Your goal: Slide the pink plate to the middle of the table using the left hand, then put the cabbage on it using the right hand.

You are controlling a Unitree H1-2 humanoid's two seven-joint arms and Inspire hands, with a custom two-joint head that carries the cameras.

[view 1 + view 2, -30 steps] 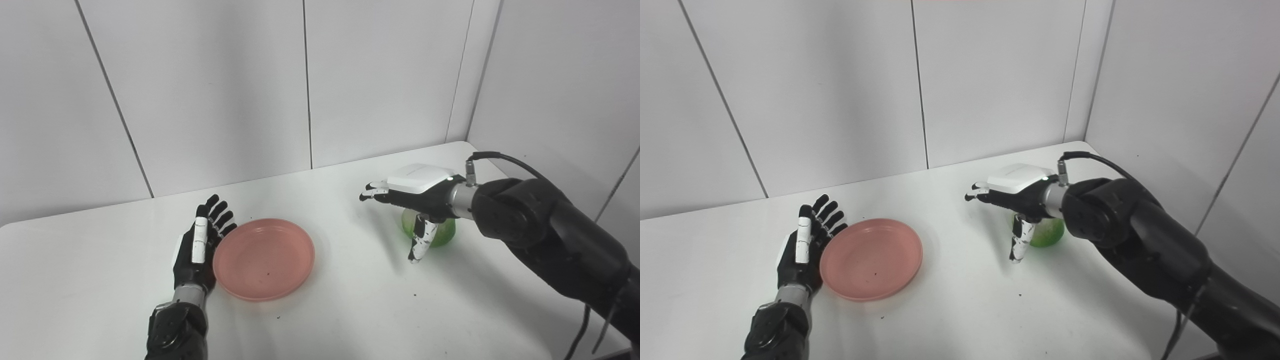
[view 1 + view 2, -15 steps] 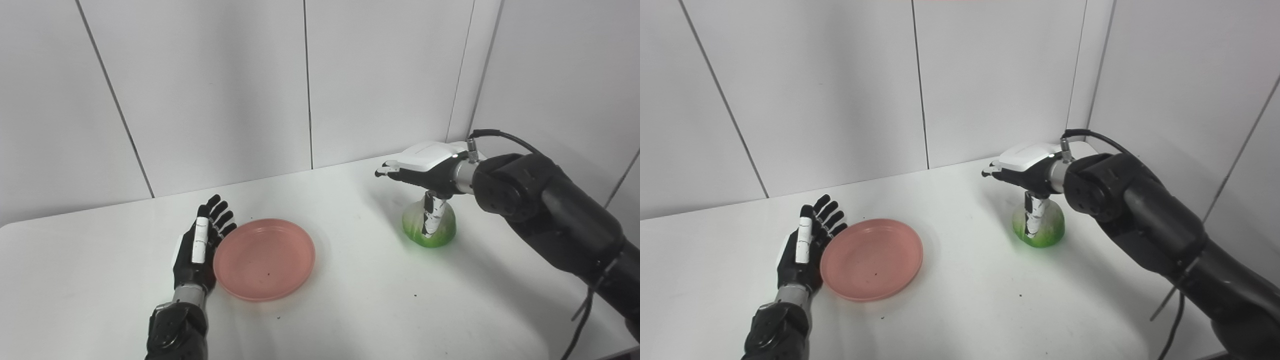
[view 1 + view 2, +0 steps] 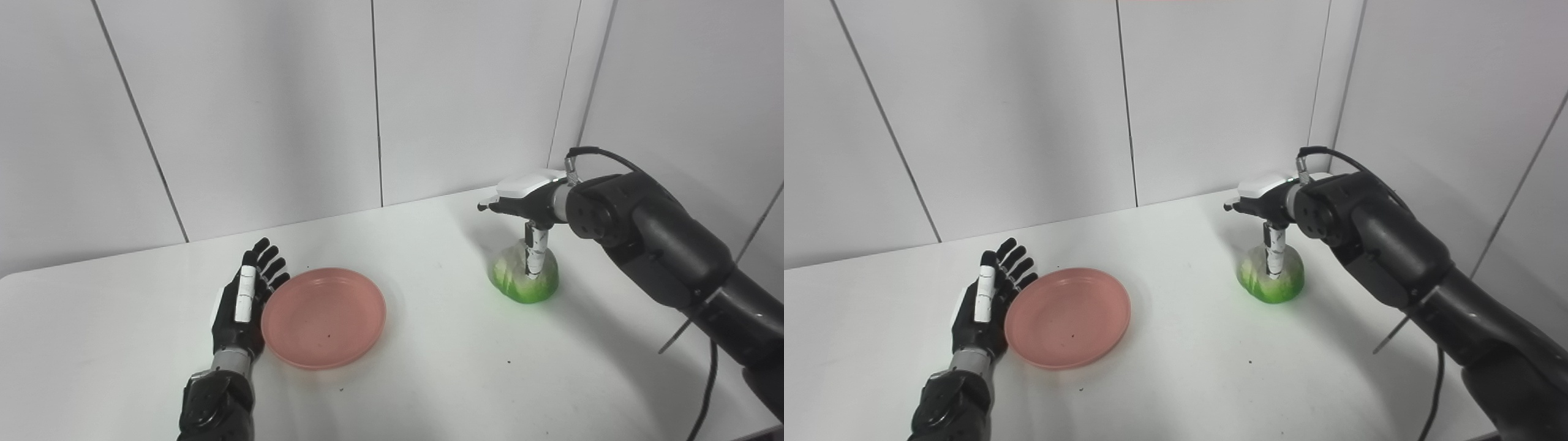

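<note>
Here, a white table (image 3: 429, 367) with a smooth matte top fills the lower half of both views, dotted with a few small dark specks. Pale grey wall panels (image 3: 257, 110) split by thin dark seams rise behind it, and a second panelled wall (image 3: 686, 92) meets them at the far right corner, closing the table in on two sides.

The pink plate (image 3: 323, 316) lies flat on the table, left of centre, shallow and round, with a dark speck or two inside it. The left hand (image 3: 244, 300) rests edge-on just beside the plate's left rim, fingers straight and slightly spread, gripping nothing; whether the palm actually touches the rim cannot be told.

The cabbage (image 3: 524, 278) sits on the table toward the far right, near the corner, well apart from the plate; it is pale at the top and bright green at its base. The right hand (image 3: 1265, 202) hovers above it, white back upward, fingers extended toward the left and unclenched, holding nothing. Its thumb (image 3: 1274, 257) hangs straight down in front of the cabbage, though contact is unclear. A black cable (image 3: 603, 154) loops off the right wrist.
</note>
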